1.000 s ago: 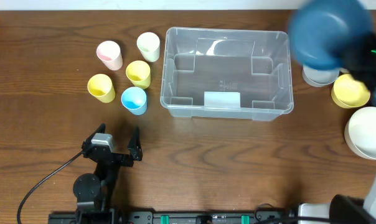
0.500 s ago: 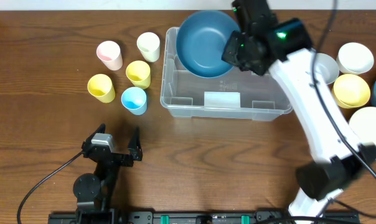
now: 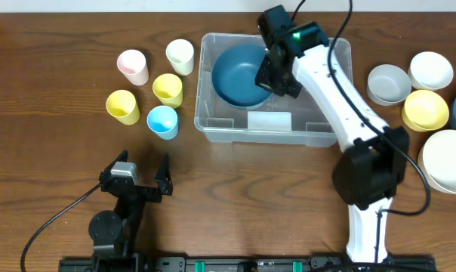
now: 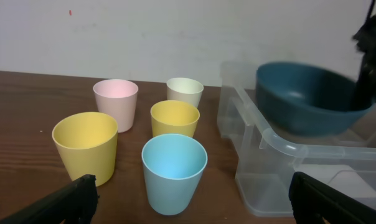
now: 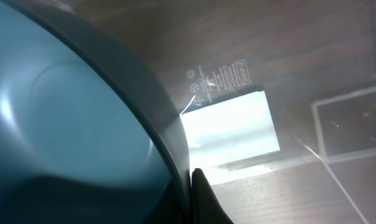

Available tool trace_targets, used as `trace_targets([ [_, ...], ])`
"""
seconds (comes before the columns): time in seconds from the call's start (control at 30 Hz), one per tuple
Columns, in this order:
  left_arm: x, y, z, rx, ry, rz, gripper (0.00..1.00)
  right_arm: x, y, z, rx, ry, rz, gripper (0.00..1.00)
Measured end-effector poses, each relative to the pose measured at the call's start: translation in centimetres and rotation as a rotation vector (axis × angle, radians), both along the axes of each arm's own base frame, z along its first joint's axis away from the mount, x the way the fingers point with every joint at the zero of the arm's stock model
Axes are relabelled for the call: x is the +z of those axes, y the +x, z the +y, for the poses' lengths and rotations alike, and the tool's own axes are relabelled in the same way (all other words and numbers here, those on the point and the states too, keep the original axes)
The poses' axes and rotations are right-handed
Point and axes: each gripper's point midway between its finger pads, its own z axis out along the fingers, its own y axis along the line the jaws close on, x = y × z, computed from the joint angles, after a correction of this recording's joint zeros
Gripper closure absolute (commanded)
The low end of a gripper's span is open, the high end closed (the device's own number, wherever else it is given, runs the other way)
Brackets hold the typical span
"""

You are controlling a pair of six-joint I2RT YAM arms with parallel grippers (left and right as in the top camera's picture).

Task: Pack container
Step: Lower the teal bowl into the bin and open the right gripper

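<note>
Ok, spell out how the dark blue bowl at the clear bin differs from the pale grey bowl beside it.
The dark blue round bowl is gripped at its rim by the right pincer and hangs over the clear plastic bin. The pale grey round bowl rests free on the wooden table, right of the bin. The blue one is deep in colour, the grey one pale. Both are round, open side up and empty.

A robotics lab is indicated. A white robot arm [image 3: 341, 91] and a trailing black cable [image 3: 47, 223] are seen at a wood-grain counter [image 3: 62, 30], backed by a bare wall [image 4: 144, 31].
</note>
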Motion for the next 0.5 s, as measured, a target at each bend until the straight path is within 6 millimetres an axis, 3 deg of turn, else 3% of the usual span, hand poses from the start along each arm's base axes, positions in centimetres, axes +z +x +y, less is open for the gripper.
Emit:
trace_targets([
  [0.23, 0.0, 0.0, 0.0, 0.000, 0.000, 0.000, 0.02, -2.7, 0.4, 0.6, 0.003, 0.003, 0.040, 0.98],
  [0.5, 0.0, 0.0, 0.0, 0.000, 0.000, 0.000, 0.02, -3.4, 0.5, 0.9, 0.005, 0.017, 0.052, 0.98],
])
